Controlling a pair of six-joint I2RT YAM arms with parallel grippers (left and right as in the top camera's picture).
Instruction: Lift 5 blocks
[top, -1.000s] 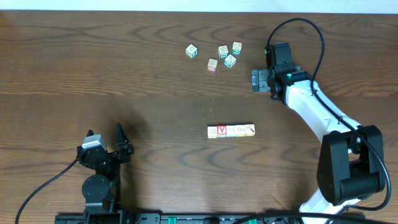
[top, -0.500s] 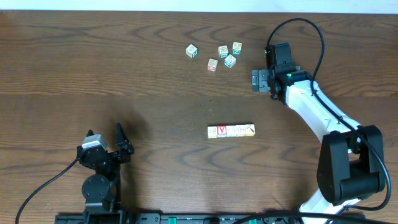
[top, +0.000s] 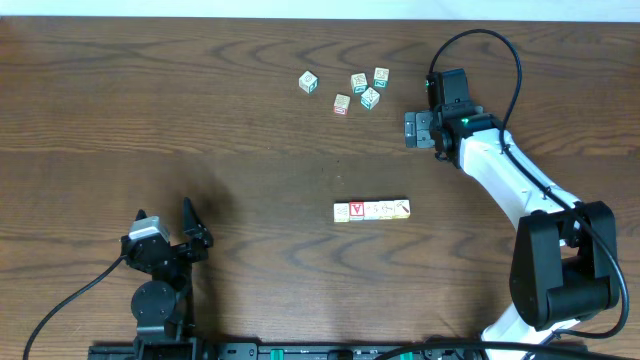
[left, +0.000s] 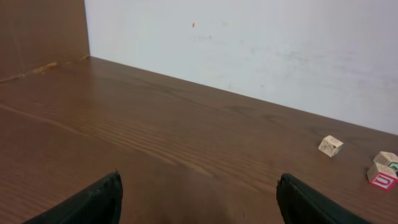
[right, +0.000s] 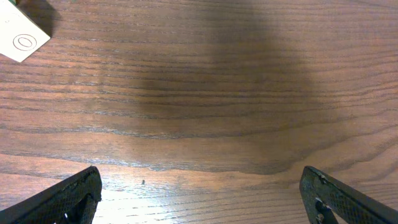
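The blocks (top: 371, 210) lie side by side in one short row at the table's middle, pale cubes with a red A face (top: 356, 211) near the row's left end. My left gripper (top: 163, 210) sits near the front left, far from the row, open and empty; in its wrist view (left: 199, 202) only bare wood lies between the fingertips. My right gripper (top: 409, 130) hovers at the back right, above and right of the row, open with nothing between its fingers (right: 202, 196).
Several loose cubes with teal or green prints (top: 370, 97) and one pinkish cube (top: 342, 104) are scattered at the back, left of the right gripper. A pale cube (right: 22, 38) shows at the right wrist view's top left. A white wall (left: 249, 43) borders the table.
The left gripper has shifted very slightly to the left. The right arm and all the cubes have stayed put.
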